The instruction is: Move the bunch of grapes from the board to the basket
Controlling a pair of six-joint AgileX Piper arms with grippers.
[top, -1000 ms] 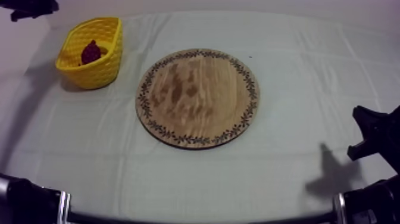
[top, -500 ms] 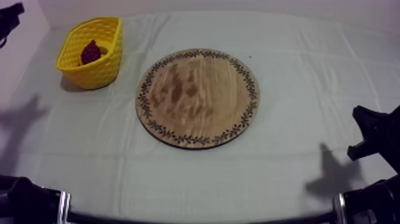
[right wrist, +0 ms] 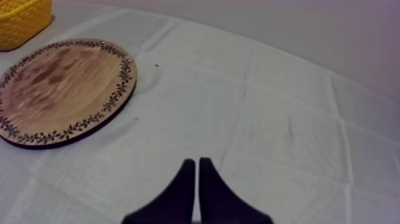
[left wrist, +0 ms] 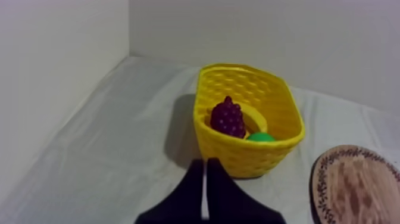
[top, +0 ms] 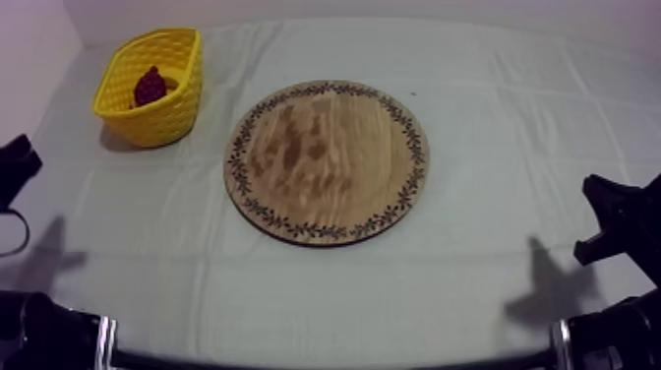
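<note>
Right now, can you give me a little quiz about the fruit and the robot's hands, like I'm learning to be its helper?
1. True or false: the round wooden board has nothing on it.
2. Where is the bunch of grapes, compared with the yellow basket? A: beside it. B: inside it. C: under it.
3. Fill the gap: the left gripper has its fingers ___ on nothing.
Key: 1 true. 2 B. 3 shut.
</note>
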